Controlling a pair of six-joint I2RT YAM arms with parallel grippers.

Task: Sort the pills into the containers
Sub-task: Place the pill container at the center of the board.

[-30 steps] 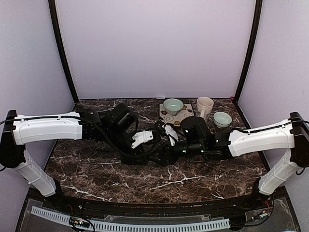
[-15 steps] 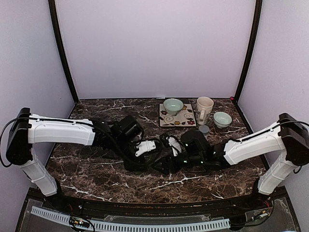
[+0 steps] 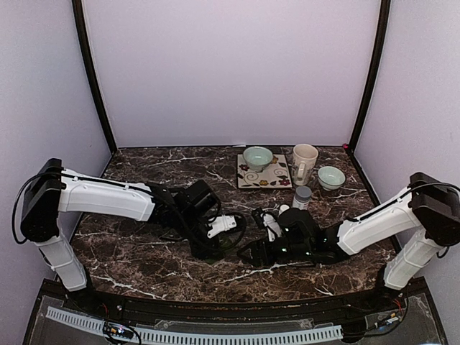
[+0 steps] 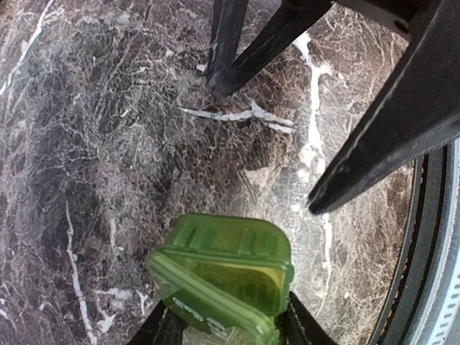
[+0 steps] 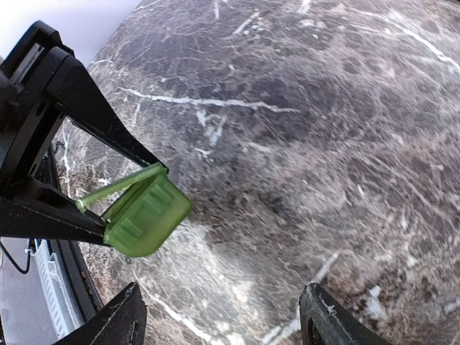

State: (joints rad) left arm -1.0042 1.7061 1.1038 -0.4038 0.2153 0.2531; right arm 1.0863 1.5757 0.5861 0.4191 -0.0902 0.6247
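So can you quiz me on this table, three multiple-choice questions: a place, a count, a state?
1. The mug stands: A between the two bowls; B at the near edge; C by the left wall.
2. Bowls in all: A one; B two; C four.
3. The green pill box is: A shut; B ajar; C crushed.
Answers: 1 A, a bowl sits each side of it. 2 B, just those two. 3 B, it gapes open in the left tool.
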